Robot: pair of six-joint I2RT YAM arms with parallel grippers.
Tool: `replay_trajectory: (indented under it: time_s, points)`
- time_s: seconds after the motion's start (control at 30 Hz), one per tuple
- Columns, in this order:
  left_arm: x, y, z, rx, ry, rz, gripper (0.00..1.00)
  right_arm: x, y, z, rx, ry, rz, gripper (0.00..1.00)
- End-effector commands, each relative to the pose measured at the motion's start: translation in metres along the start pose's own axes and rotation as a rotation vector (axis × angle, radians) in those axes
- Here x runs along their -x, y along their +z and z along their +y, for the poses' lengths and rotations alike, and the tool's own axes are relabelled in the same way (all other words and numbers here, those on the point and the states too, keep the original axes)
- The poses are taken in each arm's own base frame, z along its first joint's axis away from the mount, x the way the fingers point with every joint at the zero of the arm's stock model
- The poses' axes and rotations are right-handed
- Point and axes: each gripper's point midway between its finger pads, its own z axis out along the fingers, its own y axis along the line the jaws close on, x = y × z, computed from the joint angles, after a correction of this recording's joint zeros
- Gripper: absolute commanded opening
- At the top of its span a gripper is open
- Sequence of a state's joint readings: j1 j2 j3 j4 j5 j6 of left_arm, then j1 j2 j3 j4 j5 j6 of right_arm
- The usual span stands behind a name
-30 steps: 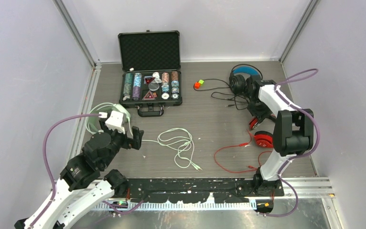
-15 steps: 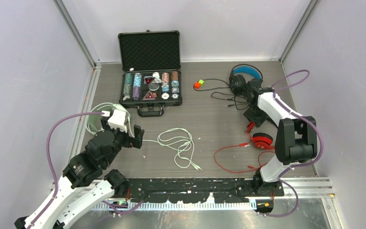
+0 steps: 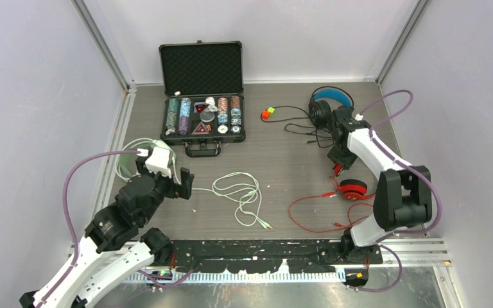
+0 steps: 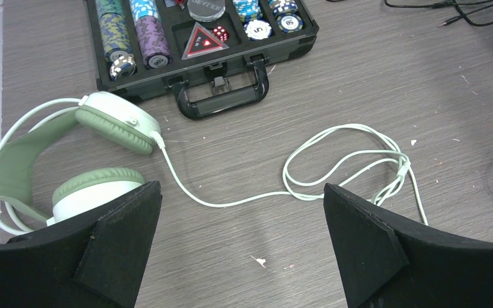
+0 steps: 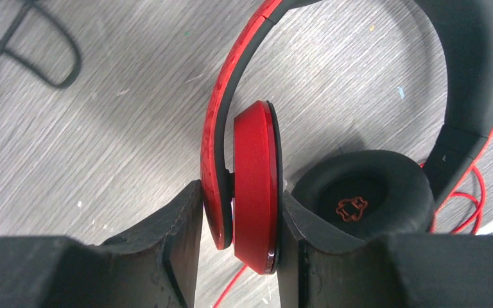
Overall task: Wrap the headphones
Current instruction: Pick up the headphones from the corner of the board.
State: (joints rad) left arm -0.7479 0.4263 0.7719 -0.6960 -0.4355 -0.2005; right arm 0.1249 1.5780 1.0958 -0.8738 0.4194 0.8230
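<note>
You are working on a grey wood-grain table (image 3: 295, 160) walled in pale panels, with an open poker chip case (image 3: 202, 96) at the back. That case is the biggest obstacle: a wide swing with either arm could knock its chips.

On the right, the right gripper (image 5: 241, 200) has its pads pressed on either side of one cup of the red headphones (image 3: 353, 188), headband end included. The pinch sits low on a smooth, curved shell, so the cup may squirt out or pivot when you lift.

The black headphones (image 3: 324, 106) lie just behind that arm, and an elbow could shove them.

On the left, the left gripper (image 4: 241, 192) hangs wide open and holds nothing, over the lead of the mint-green headphones (image 4: 112, 119) by the left rail.

Mind the thin things most. The red cable (image 3: 314, 212) trails loose towards the front edge and could snag. The black cable (image 3: 302, 125) sprawls nearby, and the mint cable (image 4: 346, 154) lies in overlapping loops that may knot when pulled.
</note>
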Motion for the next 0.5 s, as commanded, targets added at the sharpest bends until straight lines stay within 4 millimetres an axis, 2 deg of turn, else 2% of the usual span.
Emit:
replay_trajectory:
  time_s: [0.0,0.1,0.2,0.3,0.47]
  points:
    - [0.012,0.002,0.000,0.009,-0.004,-0.039,1.00,0.010,-0.041,-0.008,0.047,-0.098,-0.126,0.27]
    - [0.013,0.003,-0.001,0.006,-0.002,-0.032,1.00,0.007,-0.061,-0.013,0.057,-0.135,-0.174,0.25]
    - [0.014,0.003,-0.002,0.006,-0.015,-0.017,1.00,0.002,-0.087,-0.007,0.133,-0.186,-0.205,0.25]
    - [0.013,0.003,-0.008,-0.007,-0.043,0.022,0.98,-0.012,-0.115,0.012,0.289,-0.273,-0.193,0.25]
    - [0.008,0.004,-0.021,-0.047,-0.112,0.084,0.93,-0.050,-0.177,0.056,0.652,-0.420,-0.202,0.25]
